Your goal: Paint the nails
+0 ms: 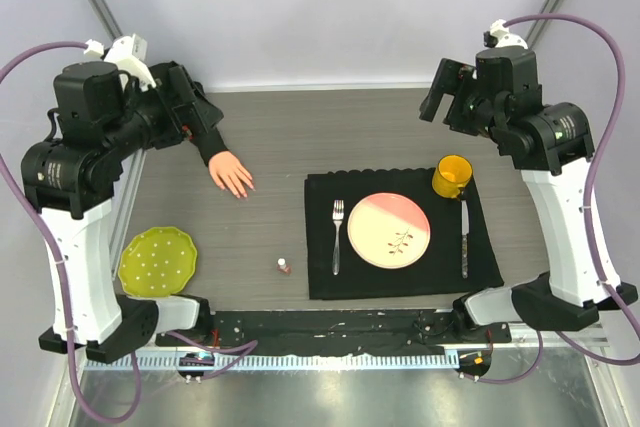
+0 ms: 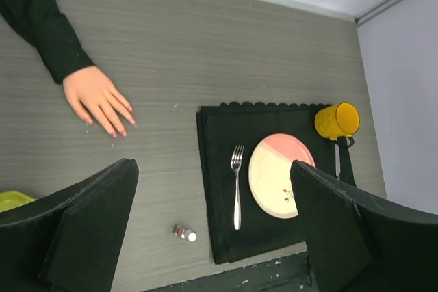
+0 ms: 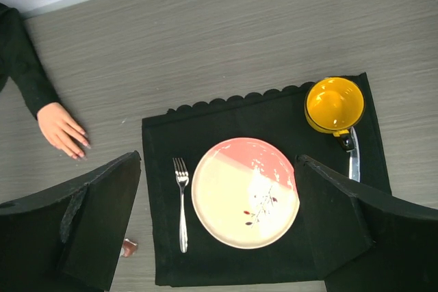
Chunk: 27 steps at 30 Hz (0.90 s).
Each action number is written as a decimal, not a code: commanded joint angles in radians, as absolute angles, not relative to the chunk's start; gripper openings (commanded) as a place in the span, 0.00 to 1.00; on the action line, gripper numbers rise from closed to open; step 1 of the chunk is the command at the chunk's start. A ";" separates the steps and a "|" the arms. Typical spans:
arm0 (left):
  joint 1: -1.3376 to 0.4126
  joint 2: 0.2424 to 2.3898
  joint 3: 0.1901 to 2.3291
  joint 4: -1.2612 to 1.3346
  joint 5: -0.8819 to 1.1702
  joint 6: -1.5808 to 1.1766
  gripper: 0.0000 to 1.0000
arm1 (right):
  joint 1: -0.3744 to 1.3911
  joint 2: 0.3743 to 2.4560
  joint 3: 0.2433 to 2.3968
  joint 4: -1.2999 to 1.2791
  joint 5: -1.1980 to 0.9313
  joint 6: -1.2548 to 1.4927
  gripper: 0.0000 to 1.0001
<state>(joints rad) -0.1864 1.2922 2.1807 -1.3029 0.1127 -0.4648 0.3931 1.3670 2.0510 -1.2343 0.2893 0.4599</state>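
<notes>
Starting at the nails (image 1: pixel 243 189): they tip the fingers of the mannequin hand (image 1: pixel 229 171), which lies palm down on the table (image 1: pixel 300 137) at far left, with its black sleeve (image 1: pixel 209 139) running back under the left arm. The nails show a glossy pinkish-red; whether any coat is fresh cannot be told. The polish bottle (image 1: pixel 284 266) rests near the table's front edge, capped and touched by nothing, so painting is judged not yet begun and every nail remains to do. The left gripper (image 1: pixel 195 107) hovers raised just behind the hand, jaws spread wide and empty. The right gripper (image 1: pixel 445 97) hangs well apart at far right, likewise spread and empty.
</notes>
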 commanded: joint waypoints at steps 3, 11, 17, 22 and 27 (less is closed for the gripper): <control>-0.181 1.259 2.169 -1.358 0.161 -0.453 0.98 | 0.393 1.388 2.056 -1.249 0.354 0.469 1.00; -0.179 1.215 1.979 -1.322 0.215 -0.482 0.93 | 0.394 1.430 1.931 -1.233 0.446 0.537 1.00; -0.219 1.088 1.723 -1.164 0.121 -0.564 0.86 | 0.394 1.316 1.741 -1.005 0.182 0.489 1.00; -0.359 0.968 1.559 -1.071 -0.024 -0.604 0.84 | 0.538 1.328 1.629 -0.910 0.122 0.491 1.00; -0.520 0.897 1.367 -1.037 -0.084 -0.620 0.84 | 0.774 1.345 1.504 -0.844 0.152 0.488 0.99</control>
<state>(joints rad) -0.4282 0.9405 1.4597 -1.1282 0.0006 -0.5926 0.6399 1.3510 1.5906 -0.9600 0.1669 0.4992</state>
